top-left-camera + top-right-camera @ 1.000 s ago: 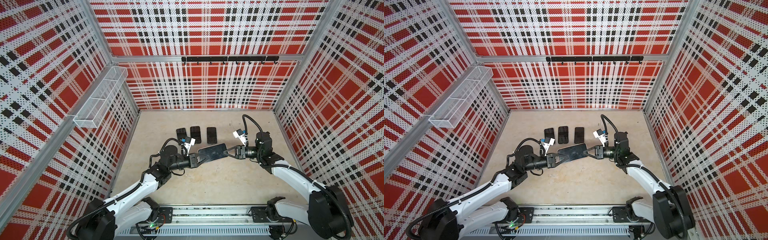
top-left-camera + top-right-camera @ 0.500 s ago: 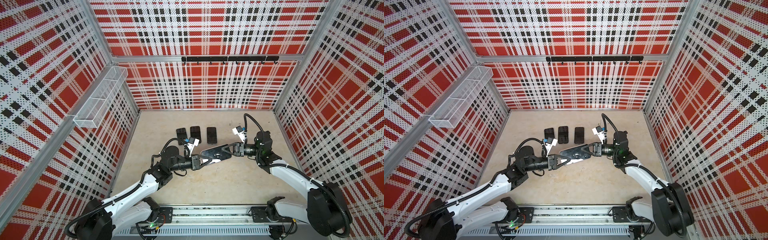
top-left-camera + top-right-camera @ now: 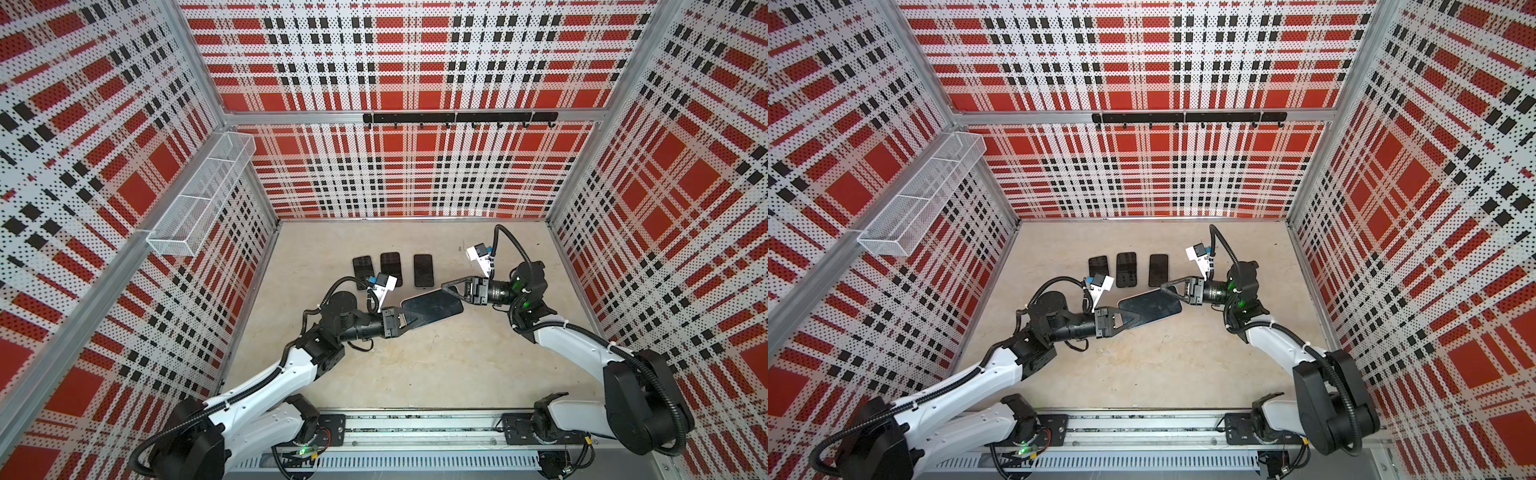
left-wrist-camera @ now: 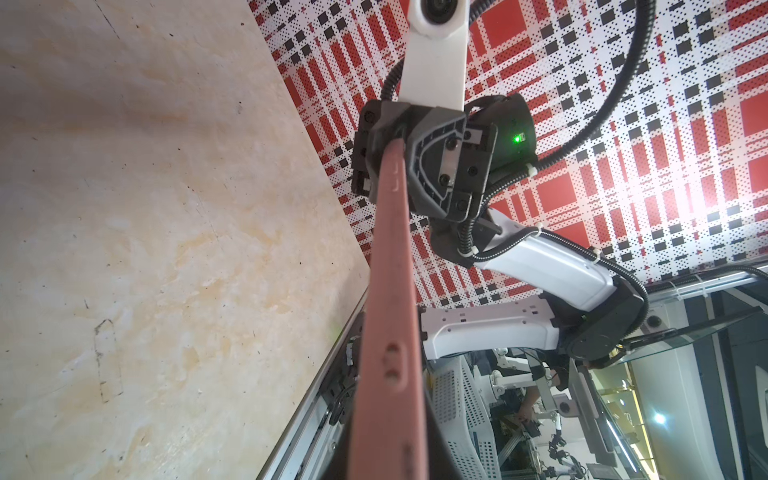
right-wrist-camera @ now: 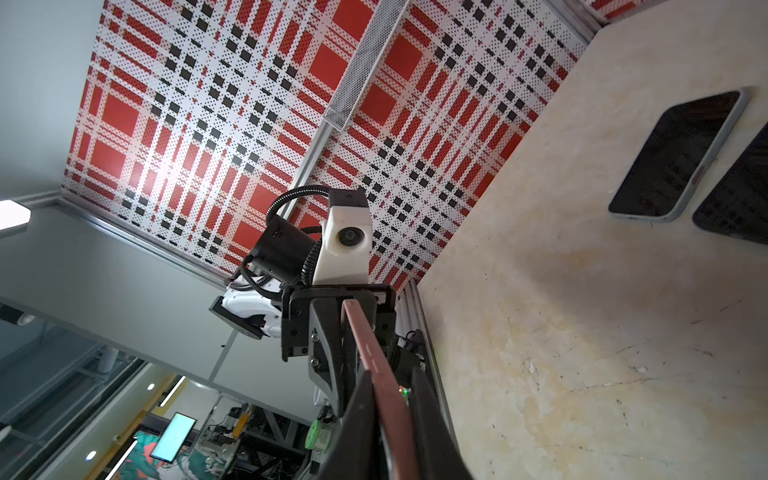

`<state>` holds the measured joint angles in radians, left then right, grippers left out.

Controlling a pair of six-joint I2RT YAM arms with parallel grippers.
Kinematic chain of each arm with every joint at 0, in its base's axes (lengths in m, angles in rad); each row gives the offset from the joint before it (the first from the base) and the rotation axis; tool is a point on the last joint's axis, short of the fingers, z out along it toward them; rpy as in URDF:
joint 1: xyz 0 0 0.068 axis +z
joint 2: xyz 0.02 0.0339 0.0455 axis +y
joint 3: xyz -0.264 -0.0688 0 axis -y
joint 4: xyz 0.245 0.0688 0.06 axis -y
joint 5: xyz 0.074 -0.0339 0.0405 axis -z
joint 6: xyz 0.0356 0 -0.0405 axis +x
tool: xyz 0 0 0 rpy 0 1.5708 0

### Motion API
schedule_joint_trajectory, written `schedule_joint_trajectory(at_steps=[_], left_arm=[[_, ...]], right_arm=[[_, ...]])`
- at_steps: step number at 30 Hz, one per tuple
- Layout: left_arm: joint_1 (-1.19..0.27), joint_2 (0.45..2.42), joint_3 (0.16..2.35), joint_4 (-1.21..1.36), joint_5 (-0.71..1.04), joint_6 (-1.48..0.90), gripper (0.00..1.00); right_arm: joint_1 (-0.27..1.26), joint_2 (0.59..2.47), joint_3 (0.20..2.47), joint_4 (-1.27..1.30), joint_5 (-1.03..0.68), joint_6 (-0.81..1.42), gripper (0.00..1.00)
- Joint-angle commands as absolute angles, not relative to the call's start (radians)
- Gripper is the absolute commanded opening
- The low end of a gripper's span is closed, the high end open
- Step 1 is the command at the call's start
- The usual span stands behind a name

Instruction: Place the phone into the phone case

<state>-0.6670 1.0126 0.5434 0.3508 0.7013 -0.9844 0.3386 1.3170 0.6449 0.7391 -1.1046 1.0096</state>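
Over the beige stone-patterned tabletop [image 3: 415, 374], the flat dark-faced phone [image 3: 434, 309] hangs clear of the surface, lengthways between the arms. In the wrist views its edge is the rim of a salmon-pink phone case [image 4: 390, 291]. Three spare dark phones [image 3: 390, 268] lie in a row behind, apart from it. The left gripper [image 3: 417, 322] is clamped on one short end and the right gripper [image 3: 451, 291] on the other, with both sets of jaws nearly closed. The phone appears to be inside the case, so seating it is the step in hand; whether every corner is home cannot be told. The next move calls for closing the right gripper and opening the left.
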Motion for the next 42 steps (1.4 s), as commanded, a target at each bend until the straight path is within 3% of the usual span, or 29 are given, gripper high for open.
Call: schedule_joint_trajectory(at_steps=[1, 4, 8, 15, 19, 27, 42], left_arm=[[-0.666, 0.997, 0.555, 0.436, 0.717, -0.966, 0.00], [-0.663, 0.999, 0.559, 0.437, 0.718, -0.969, 0.00], [-0.662, 0.997, 0.560, 0.456, 0.692, -0.991, 0.00], [-0.707, 1.009, 0.627, 0.521, 0.427, -1.040, 0.00], [-0.760, 1.078, 0.693, 0.584, 0.260, -1.070, 0.00], [-0.848, 1.255, 0.768, 0.780, 0.107, -1.177, 0.00], [-0.958, 1.369, 0.813, 0.882, 0.044, -1.217, 0.00]], right_arm=[[0.337, 1.308, 0.631, 0.687, -1.030, 0.969, 0.06], [0.337, 1.284, 0.638, 0.622, -1.007, 0.919, 0.07], [0.334, 1.239, 0.660, 0.519, -0.964, 0.864, 0.32], [0.321, 1.044, 0.685, 0.242, -0.726, 0.802, 0.53], [0.321, 0.909, 0.625, 0.261, -0.610, 0.891, 0.58], [0.323, 0.781, 0.456, 0.587, -0.448, 1.161, 0.62], [0.325, 0.987, 0.453, 0.962, -0.443, 1.330, 0.59]])
